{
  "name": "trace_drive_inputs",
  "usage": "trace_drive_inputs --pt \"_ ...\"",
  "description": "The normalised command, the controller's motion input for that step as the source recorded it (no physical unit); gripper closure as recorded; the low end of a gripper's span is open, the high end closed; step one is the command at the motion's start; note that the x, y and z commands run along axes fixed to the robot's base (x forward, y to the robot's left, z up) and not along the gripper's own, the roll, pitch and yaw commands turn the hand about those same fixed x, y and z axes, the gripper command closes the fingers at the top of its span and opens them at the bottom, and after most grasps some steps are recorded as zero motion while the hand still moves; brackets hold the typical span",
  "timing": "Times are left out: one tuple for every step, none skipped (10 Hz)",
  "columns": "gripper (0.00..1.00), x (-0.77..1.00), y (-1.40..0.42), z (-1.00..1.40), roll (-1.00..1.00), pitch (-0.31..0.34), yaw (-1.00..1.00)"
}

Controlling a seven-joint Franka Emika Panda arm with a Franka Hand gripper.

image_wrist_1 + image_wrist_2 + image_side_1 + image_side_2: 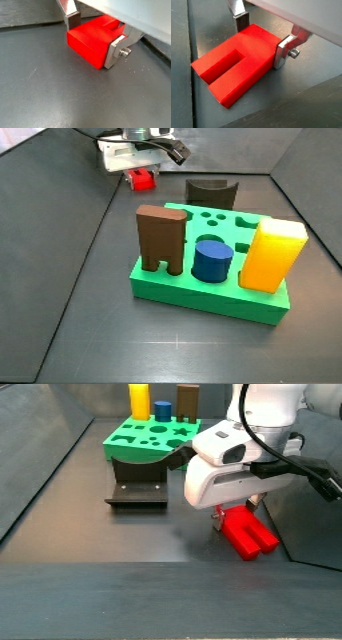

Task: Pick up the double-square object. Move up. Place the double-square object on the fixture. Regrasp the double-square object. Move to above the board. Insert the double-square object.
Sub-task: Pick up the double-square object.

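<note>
The end effector (261, 35) is closing its fingers on the red block (234, 65) lying on the floor, so lifting, fixture (139, 484) placement, regrasping and board (214, 278) insertion are remaining.

A robotics lab test cell: a dark grey floor walled by dark panels, with a bright green board (214, 288) as its centre. Just behind the board stands the dark fixture (210, 192); beyond that the white arm's gripper (235, 515) sits on the red double-square object (249, 534).
</note>
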Motion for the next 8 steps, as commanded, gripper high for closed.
trace_drive_inputs --pt "1.00 0.00 0.00 0.00 0.00 0.000 0.00" --pt "1.00 0.00 0.00 0.00 0.00 0.000 0.00" --pt "1.00 0.00 0.00 0.00 0.00 0.000 0.00" --pt "1.00 0.00 0.00 0.00 0.00 0.000 0.00" --pt "1.00 0.00 0.00 0.00 0.00 0.000 0.00" --pt "1.00 0.00 0.00 0.00 0.00 0.000 0.00" --pt "1.00 0.00 0.00 0.00 0.00 0.000 0.00" --pt "1.00 0.00 0.00 0.00 0.00 0.000 0.00"
